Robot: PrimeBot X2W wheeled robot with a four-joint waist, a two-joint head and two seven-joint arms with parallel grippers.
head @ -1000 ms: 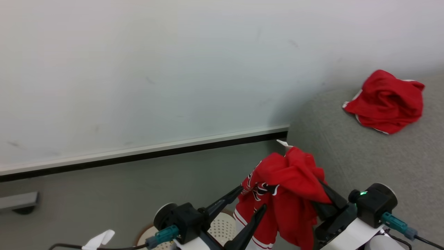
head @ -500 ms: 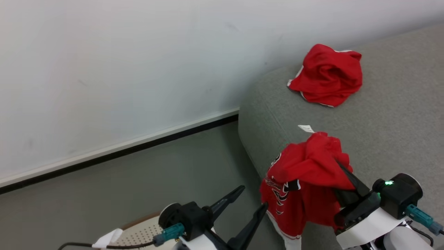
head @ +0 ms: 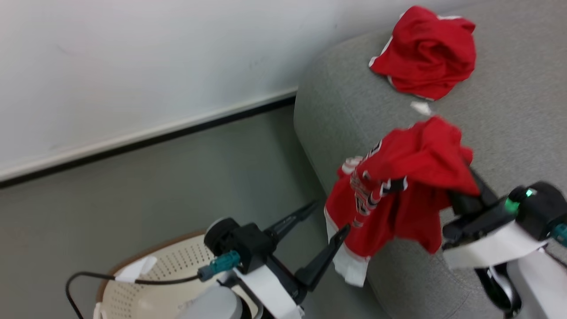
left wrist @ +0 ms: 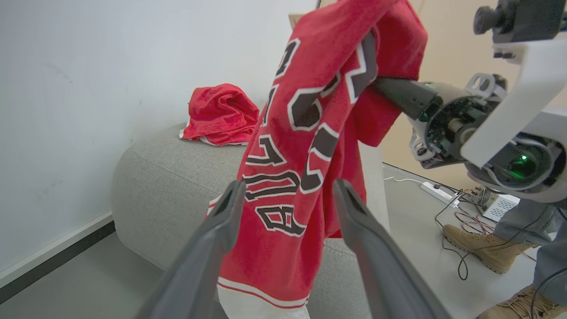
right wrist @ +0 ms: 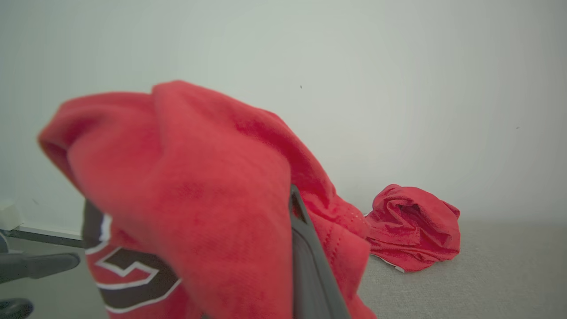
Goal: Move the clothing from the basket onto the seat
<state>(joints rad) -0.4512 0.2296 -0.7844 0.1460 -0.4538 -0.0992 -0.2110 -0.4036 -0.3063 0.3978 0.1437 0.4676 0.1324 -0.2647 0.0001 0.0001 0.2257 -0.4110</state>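
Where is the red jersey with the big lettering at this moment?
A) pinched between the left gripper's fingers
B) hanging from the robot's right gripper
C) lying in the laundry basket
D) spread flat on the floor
B: the lettered jersey dangles from the right gripper at the edge of the sofa, while the left gripper stands open and empty.

We see the seat [head: 509, 133] on our right, backed against the wall [head: 133, 66], with the floor [head: 177, 186] to its left. One garment [head: 427, 51] lies on the seat near the wall; a second garment [head: 398, 186] hangs from our right hand [head: 465, 186] over the seat's left edge. Our left hand [head: 332, 216] is just left of it, and the basket [head: 177, 270] sits on the floor further left
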